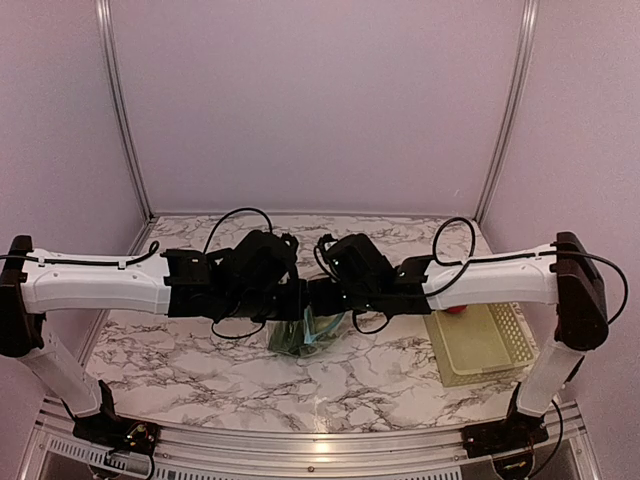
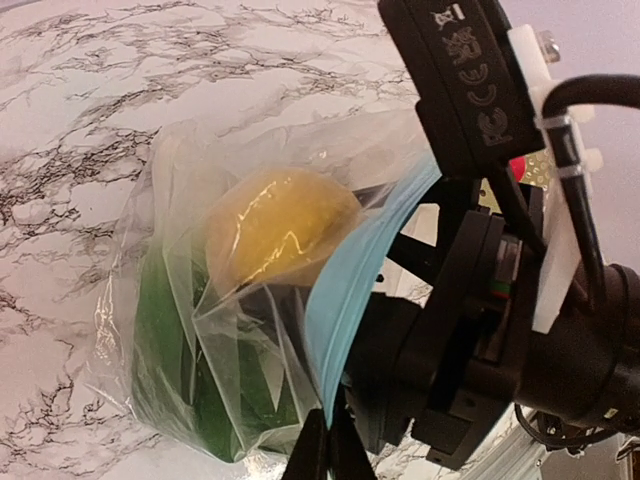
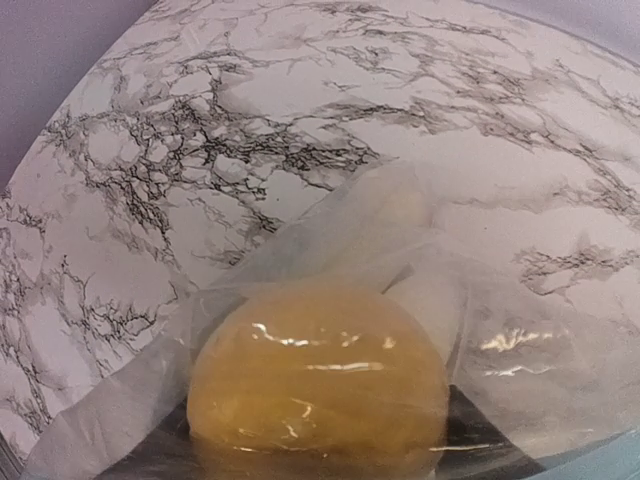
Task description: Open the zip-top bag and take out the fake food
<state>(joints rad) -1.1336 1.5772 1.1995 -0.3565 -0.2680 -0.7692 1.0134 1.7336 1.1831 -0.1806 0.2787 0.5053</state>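
The zip-top bag (image 1: pixel 310 335) hangs between my two grippers at the middle of the marble table. In the left wrist view the clear bag (image 2: pixel 180 300) holds a yellow-orange round fruit (image 2: pixel 280 225) and a green leafy vegetable (image 2: pixel 160 340). Its light blue zipper strip (image 2: pixel 360 270) runs down to my left gripper (image 2: pixel 327 445), which is shut on the strip's lower end. My right gripper (image 3: pixel 315 450) faces the fruit (image 3: pixel 315 370) close up. Its dark fingers (image 3: pixel 480 425) sit on either side, holding the fruit inside the bag.
A pale yellow-green lattice basket (image 1: pixel 520 330) stands at the right of the table with a small red piece (image 1: pixel 455 310) at its far left corner. Pale lavender walls close the back and sides. Both arms meet over the table's centre.
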